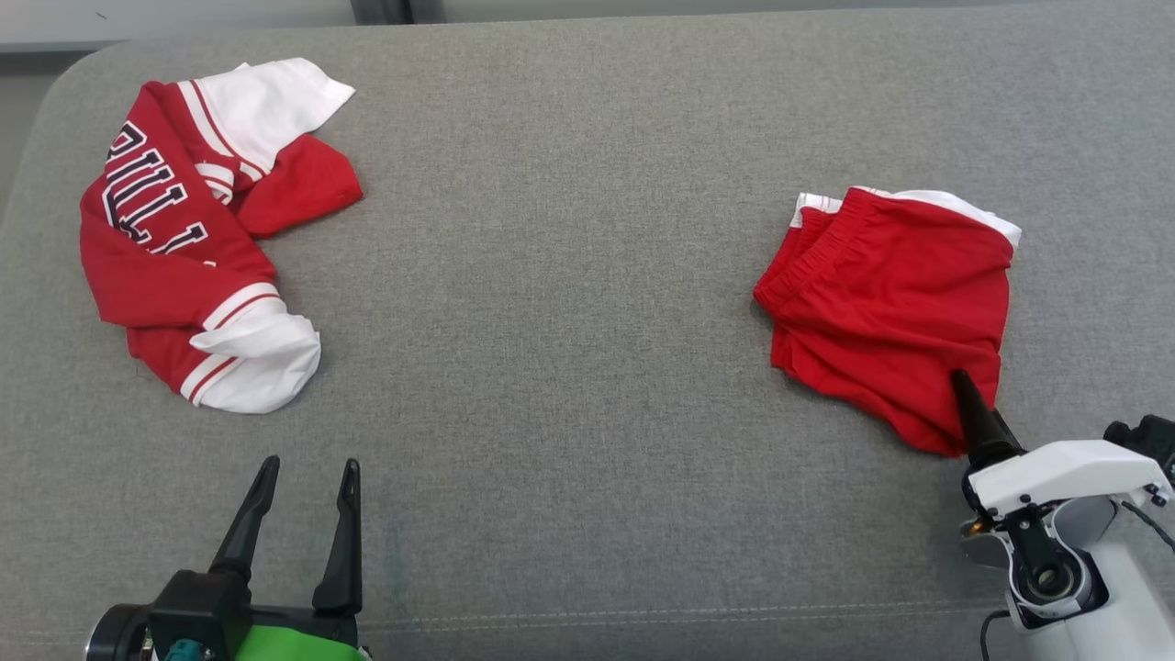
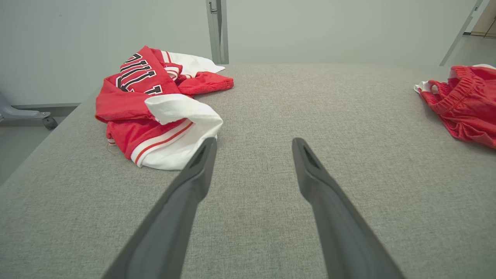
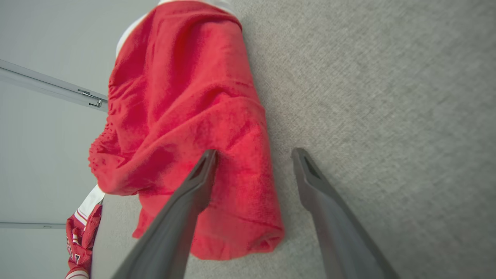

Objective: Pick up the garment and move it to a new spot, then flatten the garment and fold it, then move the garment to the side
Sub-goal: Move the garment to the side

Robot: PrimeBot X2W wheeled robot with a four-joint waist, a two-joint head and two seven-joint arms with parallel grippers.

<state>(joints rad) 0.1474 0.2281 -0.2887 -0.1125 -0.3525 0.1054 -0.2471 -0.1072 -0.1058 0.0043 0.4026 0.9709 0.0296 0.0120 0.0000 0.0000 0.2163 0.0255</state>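
Desk (image 1: 587, 184) surface, grey and fabric-covered, carries two heaps of red cloth set well apart. At the robot's far left lies a crumpled red-and-white jersey (image 1: 184, 239) with dark lettering. On the right lies the garment (image 1: 890, 294), red shorts with a gathered waistband and a white edge at the far side, bunched in loose folds.

The right end effector (image 3: 254, 152) is at the garment's near corner with its fingers spread wide. In the right wrist view one finger lies over the red cloth and the other over bare desk, so they straddle the edge with nothing pinched. I cannot tell whether the tips touch the fabric. The left end effector (image 1: 309, 465) hangs low near the front of the desk, also spread and holding nothing, well short of the jersey.

By my reading this is the first step, the reach for the pick-up. The next move calls for sinking the fingers around that edge, closing on enough layers to hold, then lifting and carrying the garment towards the open middle of the desk.
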